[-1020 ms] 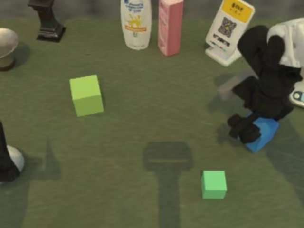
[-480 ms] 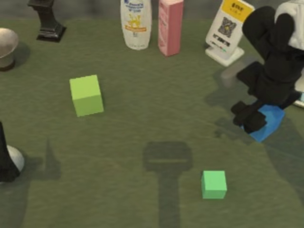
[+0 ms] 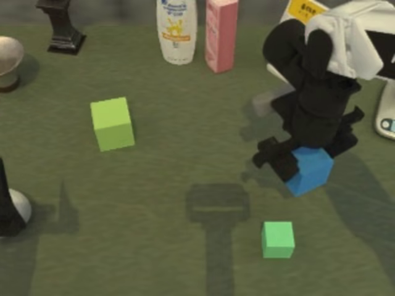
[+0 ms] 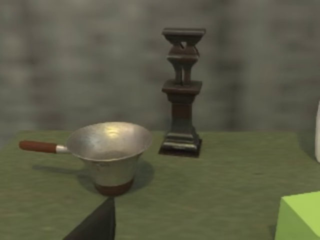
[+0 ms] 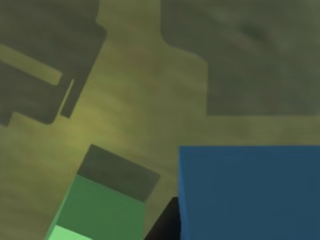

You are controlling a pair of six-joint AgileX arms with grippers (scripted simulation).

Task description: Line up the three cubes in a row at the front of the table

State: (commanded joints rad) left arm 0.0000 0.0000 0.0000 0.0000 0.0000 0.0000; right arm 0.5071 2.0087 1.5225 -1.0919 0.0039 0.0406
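Gripping blue cube [image 3: 310, 170], right end effector [image 3: 290, 161] clamped on it, raised above worktop [image 3: 173, 185] right of centre. Right arm bent steeply down over cube, hiding its top. Mint cube [image 3: 278, 239] near front; lime cube [image 3: 112, 123] left. Left arm parked at left edge, end effector unseen.

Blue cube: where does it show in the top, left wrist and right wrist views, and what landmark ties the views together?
Top view: the blue cube is right of centre, held under the right gripper, above the small mint-green cube.
Left wrist view: not in it.
Right wrist view: the blue cube fills one corner, close to the camera.
Shared landmark: the small mint-green cube beside it appears in the top and right wrist views.
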